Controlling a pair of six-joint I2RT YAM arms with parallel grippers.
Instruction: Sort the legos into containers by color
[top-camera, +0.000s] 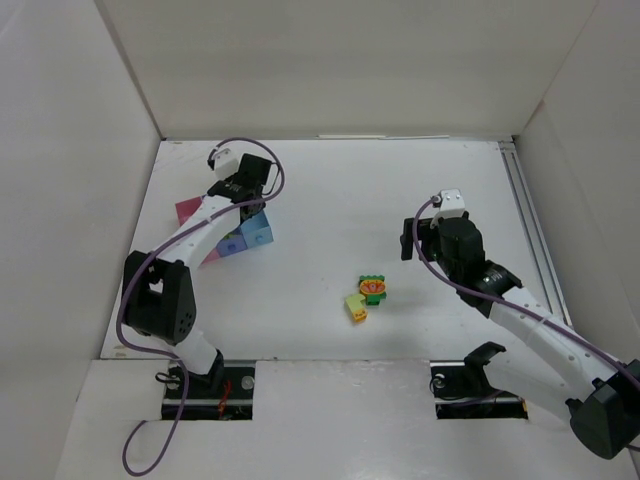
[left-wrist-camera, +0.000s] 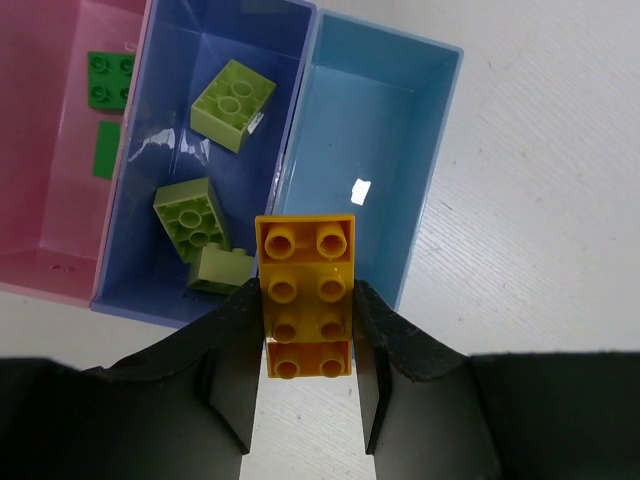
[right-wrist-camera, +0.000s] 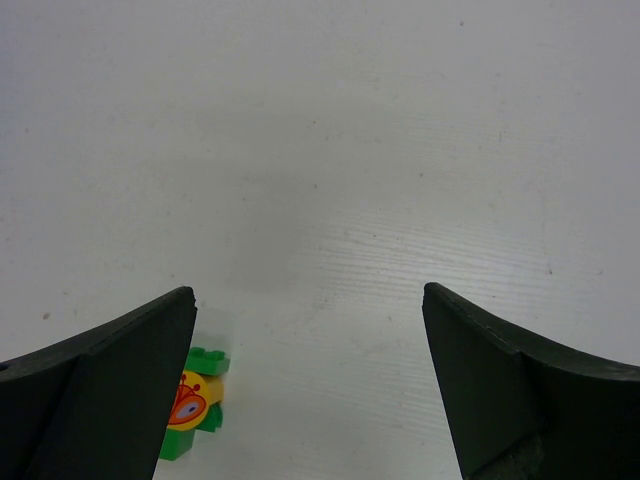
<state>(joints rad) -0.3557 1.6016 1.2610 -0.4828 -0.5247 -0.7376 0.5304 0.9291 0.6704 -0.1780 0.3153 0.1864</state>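
My left gripper (left-wrist-camera: 307, 292) is shut on an orange lego (left-wrist-camera: 305, 270), holding it by its long sides above the near wall of the light blue container (left-wrist-camera: 365, 130). The middle blue container (left-wrist-camera: 150, 270) holds three light green legos (left-wrist-camera: 233, 103). Two dark green legos (left-wrist-camera: 110, 78) lie in the pink container (left-wrist-camera: 50, 250). In the top view the left gripper (top-camera: 245, 192) hovers over the row of containers (top-camera: 258, 232). My right gripper (right-wrist-camera: 310, 310) is open over bare table. A green-orange stack (right-wrist-camera: 190, 400) shows beside its left finger.
On the table's middle the green-orange stack (top-camera: 374, 289) sits next to a pale yellow lego (top-camera: 355, 307), just left of the right gripper (top-camera: 407, 240). White walls enclose the table on three sides. A rail (top-camera: 528, 230) runs along the right edge.
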